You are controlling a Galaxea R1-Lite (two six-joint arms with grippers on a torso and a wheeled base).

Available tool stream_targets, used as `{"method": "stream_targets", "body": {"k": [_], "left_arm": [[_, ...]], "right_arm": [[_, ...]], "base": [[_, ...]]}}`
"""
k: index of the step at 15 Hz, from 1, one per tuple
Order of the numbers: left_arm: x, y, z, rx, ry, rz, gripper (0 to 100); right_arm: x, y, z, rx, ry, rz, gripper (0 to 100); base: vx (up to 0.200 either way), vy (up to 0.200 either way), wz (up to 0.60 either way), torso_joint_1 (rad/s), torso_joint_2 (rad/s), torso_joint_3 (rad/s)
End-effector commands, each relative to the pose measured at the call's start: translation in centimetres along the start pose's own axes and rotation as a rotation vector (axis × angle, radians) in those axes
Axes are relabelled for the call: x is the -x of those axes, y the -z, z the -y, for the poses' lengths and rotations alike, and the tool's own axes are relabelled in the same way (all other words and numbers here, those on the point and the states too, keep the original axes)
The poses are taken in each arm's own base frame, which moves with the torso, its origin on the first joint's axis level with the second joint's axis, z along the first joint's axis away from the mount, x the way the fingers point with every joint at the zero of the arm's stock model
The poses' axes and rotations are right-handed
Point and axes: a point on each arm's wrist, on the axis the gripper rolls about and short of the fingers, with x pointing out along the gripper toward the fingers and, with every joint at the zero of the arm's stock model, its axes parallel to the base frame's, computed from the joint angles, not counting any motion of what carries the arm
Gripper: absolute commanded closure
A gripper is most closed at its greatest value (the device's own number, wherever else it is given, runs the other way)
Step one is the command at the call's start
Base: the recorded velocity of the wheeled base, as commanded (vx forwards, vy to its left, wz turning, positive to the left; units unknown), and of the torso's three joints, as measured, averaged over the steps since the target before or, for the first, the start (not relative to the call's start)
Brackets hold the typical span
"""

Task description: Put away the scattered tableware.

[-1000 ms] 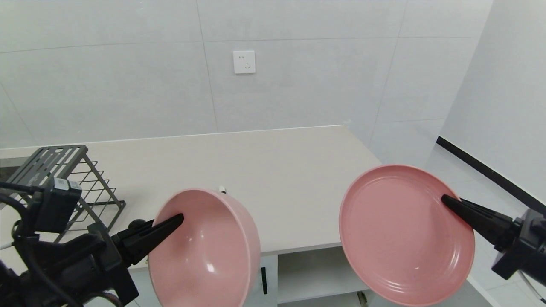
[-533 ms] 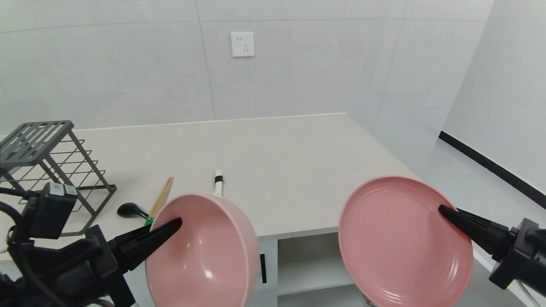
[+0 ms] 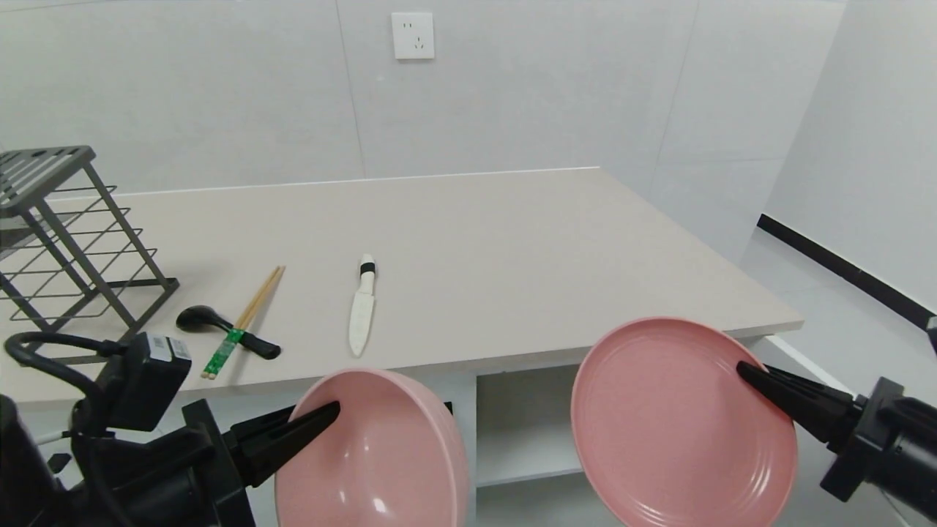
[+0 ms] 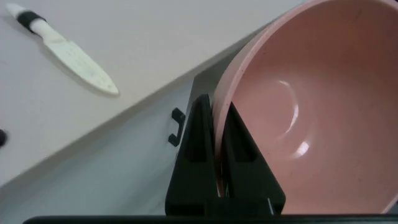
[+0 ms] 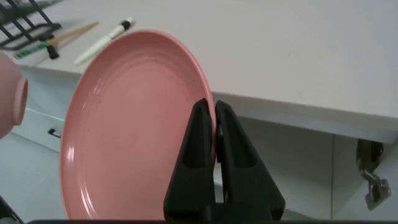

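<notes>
While the left gripper (image 3: 331, 408) is pinched onto the rim of a pink bowl (image 3: 381, 454), the right gripper (image 3: 743, 368) is clamped on the edge of a pink plate (image 3: 673, 432). Both dishes hang tilted in the air, just off the near edge of the counter (image 3: 512, 241). On it lie a white knife (image 3: 362, 307) and wooden chopsticks (image 3: 249, 315) crossing a black spoon (image 3: 196, 317), with a dark wire rack (image 3: 66, 234) standing at the left end.

Grey tiled wall (image 3: 512, 88) (socket (image 3: 413, 35) high), beige counter (image 3: 512, 241), pale floor (image 3: 842, 307).
</notes>
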Motion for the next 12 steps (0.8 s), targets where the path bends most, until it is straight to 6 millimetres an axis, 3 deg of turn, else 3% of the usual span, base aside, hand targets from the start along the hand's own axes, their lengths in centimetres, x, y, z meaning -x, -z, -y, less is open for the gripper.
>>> {"method": "stream_targets", "body": {"k": [1,12], "left_arm": [[-0.8,0.8,0.1,0.001,0.016,-0.055,100],[0.1,2.4,0.2,0.012,0.015,-0.119,100]], "right_arm": [[-0.8,0.7,0.2,-0.009,0.002,-0.053,100],[-1.1,1.4,0.3,-0.022,-0.001,-0.107,100]], "base": [[0.000,0.000,0.00,-0.159,0.49,0.330],[0.000,0.000,0.00,-0.104,0.46,0.353]]}}
